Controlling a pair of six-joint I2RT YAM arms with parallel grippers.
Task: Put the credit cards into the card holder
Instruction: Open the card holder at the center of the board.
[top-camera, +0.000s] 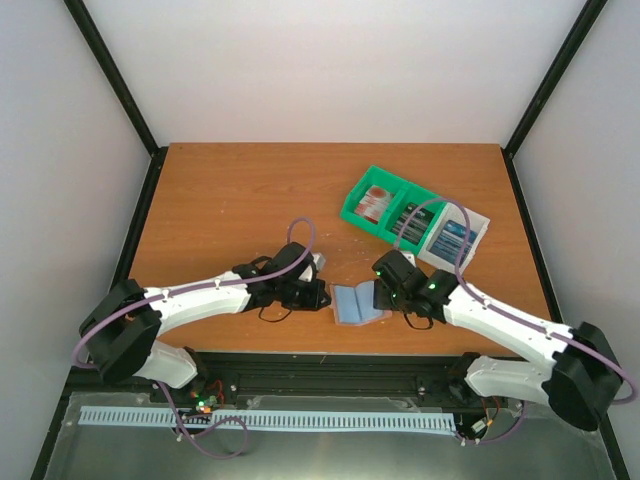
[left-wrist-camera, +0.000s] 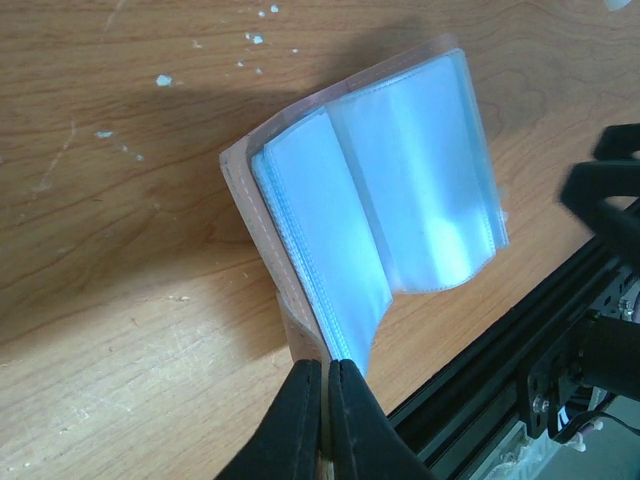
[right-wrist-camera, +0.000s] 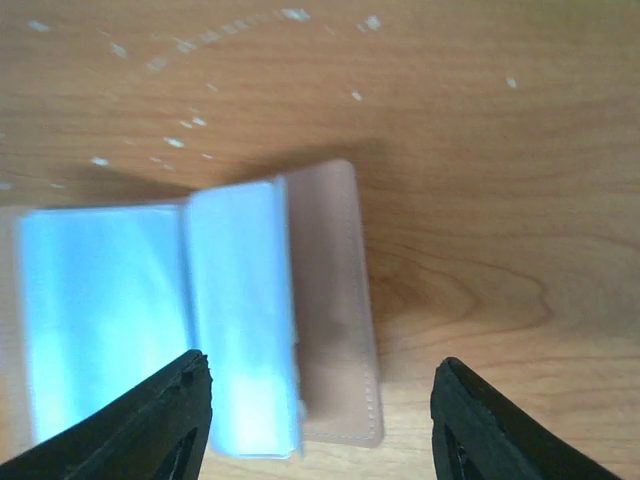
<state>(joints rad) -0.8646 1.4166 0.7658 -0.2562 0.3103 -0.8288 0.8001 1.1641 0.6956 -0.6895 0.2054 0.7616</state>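
Card holder (top-camera: 357, 303) is held open above the tabletop (top-camera: 220, 200), near its front edge. My left jaws are pinched together on its tan cover's edge; my right jaws hang wide apart just above it, holding nothing.

On my top view the card holder (top-camera: 358, 304) is held above the tabletop (top-camera: 230, 200), close to the 6 o'clock edge and about midway across. My left hand (top-camera: 322, 296) sits at its 9 o'clock side, touching that edge. My right hand (top-camera: 383, 292) hangs over its 3 o'clock side. The compartment tray (top-camera: 352, 208) lies at 1 o'clock from the card holder, apart from it, with the credit cards (top-camera: 377, 203) in its compartments.
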